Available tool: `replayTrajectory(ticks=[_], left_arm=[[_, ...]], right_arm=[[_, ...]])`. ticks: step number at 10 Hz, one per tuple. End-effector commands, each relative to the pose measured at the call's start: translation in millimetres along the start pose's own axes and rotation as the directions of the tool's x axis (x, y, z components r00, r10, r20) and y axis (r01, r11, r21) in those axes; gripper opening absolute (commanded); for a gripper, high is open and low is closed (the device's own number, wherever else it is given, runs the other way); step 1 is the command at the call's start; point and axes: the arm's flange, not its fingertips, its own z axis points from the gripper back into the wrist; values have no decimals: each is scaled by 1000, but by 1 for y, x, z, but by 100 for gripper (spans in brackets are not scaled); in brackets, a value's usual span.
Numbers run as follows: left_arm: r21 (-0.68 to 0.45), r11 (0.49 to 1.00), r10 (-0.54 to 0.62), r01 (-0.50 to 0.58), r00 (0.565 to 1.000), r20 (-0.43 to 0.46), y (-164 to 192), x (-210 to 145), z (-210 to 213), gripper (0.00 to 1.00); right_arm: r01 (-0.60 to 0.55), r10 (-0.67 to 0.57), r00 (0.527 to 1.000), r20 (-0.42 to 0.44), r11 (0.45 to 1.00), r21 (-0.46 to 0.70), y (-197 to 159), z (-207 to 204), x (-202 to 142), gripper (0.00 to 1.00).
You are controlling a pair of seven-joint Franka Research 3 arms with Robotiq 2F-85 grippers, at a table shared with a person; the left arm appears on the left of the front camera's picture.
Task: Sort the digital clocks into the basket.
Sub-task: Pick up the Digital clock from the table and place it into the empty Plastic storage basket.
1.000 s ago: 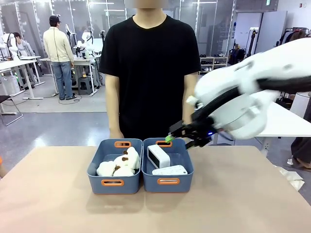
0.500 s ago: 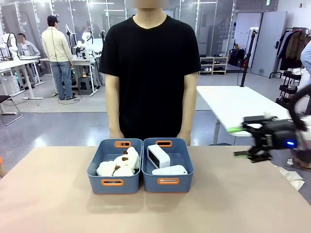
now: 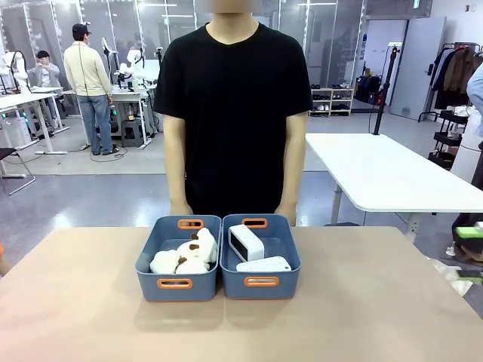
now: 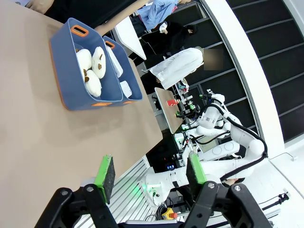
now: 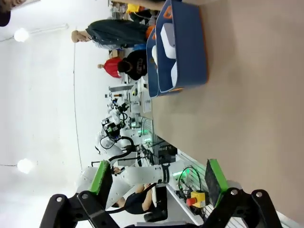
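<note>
From my front camera I see two blue-grey tubs sitting side by side, touching, at the far middle of the desk, right in front of the person in the black shirt. The right-hand basket holds both digital clocks: the upright clock leans tilted against the far left part of the tub with its dark-framed face turned toward me, and the flat clock lies at the near side, just beside the first one. The left tub holds the white plush toys, piled together.

The person's hands hang low behind the far rims of the tubs, and I cannot tell whether they touch them.

On my left wrist camera, the left pincer hangs over the bare desk well apart from the tubs, its green pads set partway apart with nothing between them. On my right wrist camera, the right pincer has its jaws spread wide and holds nothing; it looks along the desk toward the basket, which sits well away from it. In the front camera a sliver of green pad shows at the far right edge of the frame, clear of the tubs.
</note>
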Motion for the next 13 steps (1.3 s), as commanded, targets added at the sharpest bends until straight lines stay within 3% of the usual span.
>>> replayTrajectory(ticks=[1, 3, 4, 5, 13], left_arm=[[-1, 1000, -6, 6, 1000, 4, -2, 1, 1, 78], [-1, 1000, -6, 6, 1000, 4, -2, 1, 1, 78], [-1, 1000, -6, 6, 1000, 4, -2, 1, 1, 78], [-1, 1000, -6, 6, 1000, 4, -2, 1, 1, 78], [-1, 1000, -6, 6, 1000, 4, -2, 1, 1, 78]], right_arm=[[-52, 50, 998, 34, 997, 57, -17, 14, -6, 100], [-43, 25, 992, 128, 989, 141, -47, 23, -17, 100], [-39, -9, 968, 250, 982, 186, -60, 28, -12, 100], [-21, 14, 996, 93, 997, 77, -32, 24, -17, 100], [-21, 14, 996, 93, 997, 77, -32, 24, -17, 100]])
